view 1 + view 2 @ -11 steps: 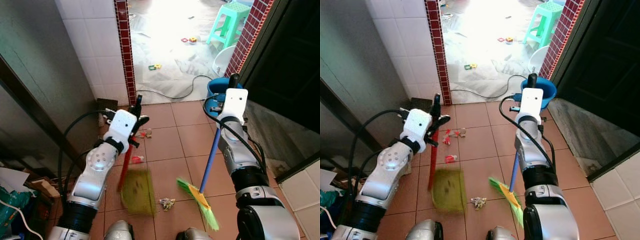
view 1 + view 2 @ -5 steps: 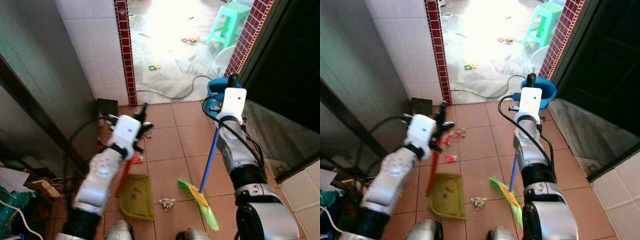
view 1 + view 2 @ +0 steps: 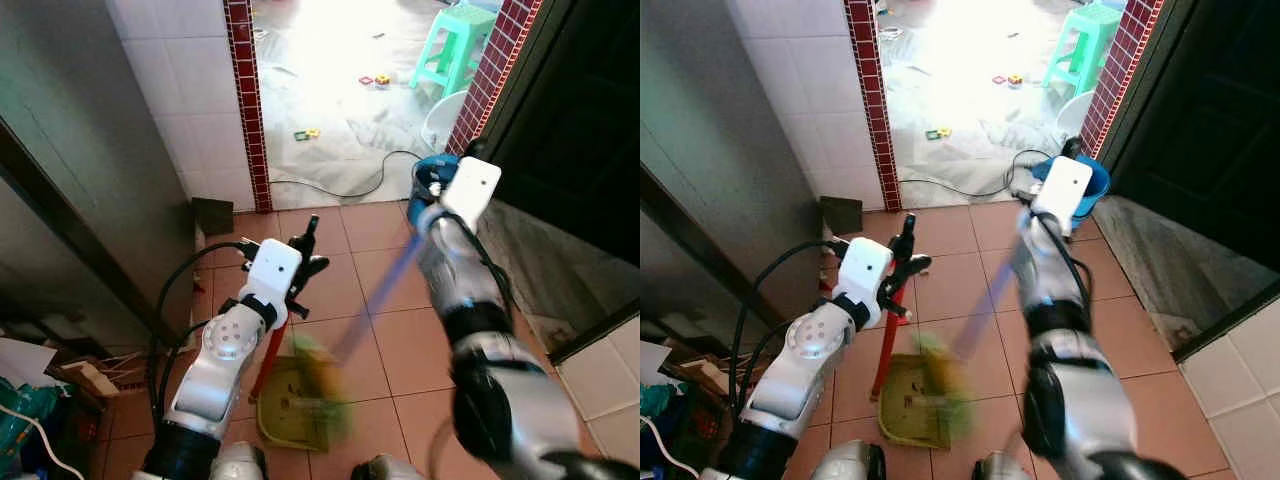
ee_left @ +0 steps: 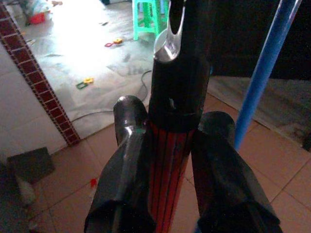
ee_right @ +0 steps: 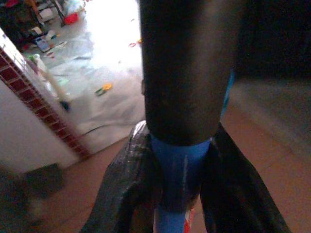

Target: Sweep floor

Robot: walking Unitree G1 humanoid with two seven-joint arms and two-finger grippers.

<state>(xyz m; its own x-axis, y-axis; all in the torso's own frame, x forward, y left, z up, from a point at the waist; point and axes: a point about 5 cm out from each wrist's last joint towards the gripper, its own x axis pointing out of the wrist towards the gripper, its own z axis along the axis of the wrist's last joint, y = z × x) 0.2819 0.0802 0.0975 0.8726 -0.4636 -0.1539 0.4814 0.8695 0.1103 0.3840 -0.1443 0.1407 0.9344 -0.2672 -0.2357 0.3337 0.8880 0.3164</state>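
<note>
With the left gripper (image 4: 167, 160) pinching the dustpan (image 3: 300, 405) handle and the right gripper (image 5: 180, 189) clamped on the broom (image 3: 385, 290), an overly brisk stroke could flick litter past the pan's rim.

Terracotta tile floor (image 3: 385, 345): green dustpan (image 3: 290, 405), dark slab (image 3: 213, 214) by wall; grey floor beyond: black cable (image 3: 350, 192), green stool (image 3: 452, 45).

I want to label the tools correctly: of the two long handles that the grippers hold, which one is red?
The dustpan handle, held by the left gripper, is red with a black cap. The broom handle, held by the right gripper, is blue.
</note>
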